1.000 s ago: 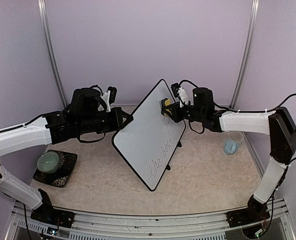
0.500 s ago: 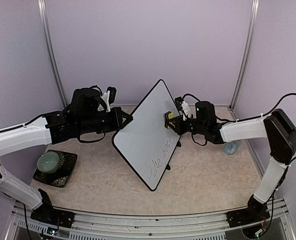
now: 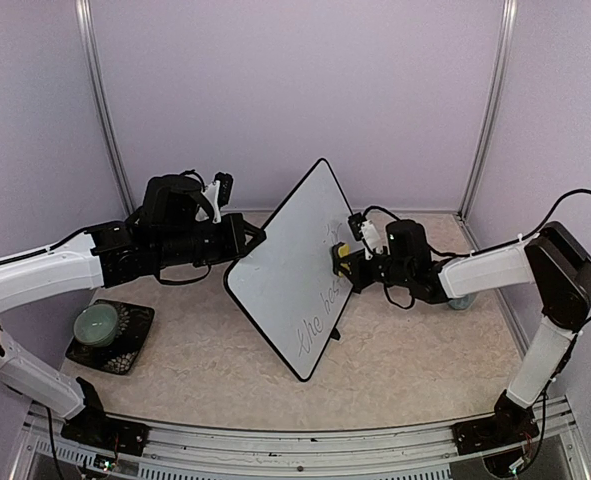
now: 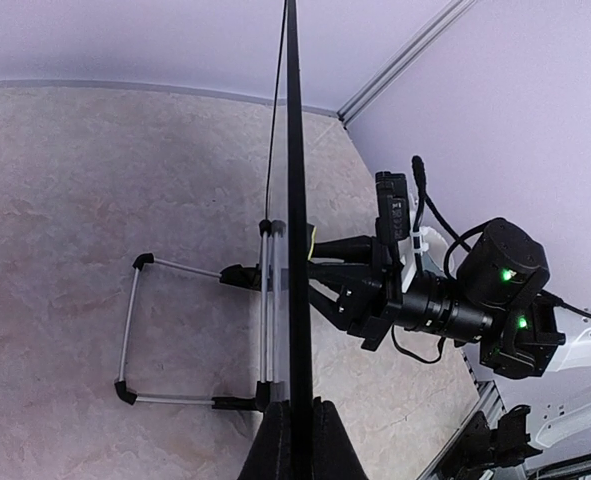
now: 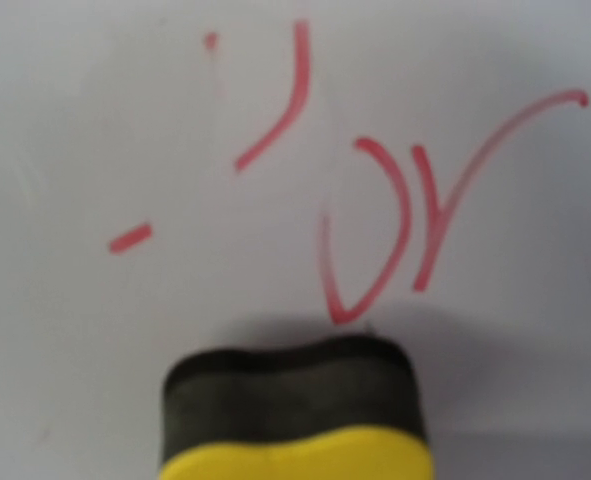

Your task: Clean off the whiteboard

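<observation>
Whiteboard (image 3: pixel 285 262), handwritten "the" legible

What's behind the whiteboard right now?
A wire stand juts from the whiteboard's back, and the left hand clamps its edge. The back face itself is hidden: the top view shows only the front, the left wrist view only the edge.

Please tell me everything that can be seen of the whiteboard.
The whiteboard is a flat white rectangle with a thin black frame, rounded corners and a wire stand behind. It is tilted, one corner lowest. The left gripper clamps its edge; the yellow eraser in the right gripper touches its face, which bears red handwriting.
</observation>
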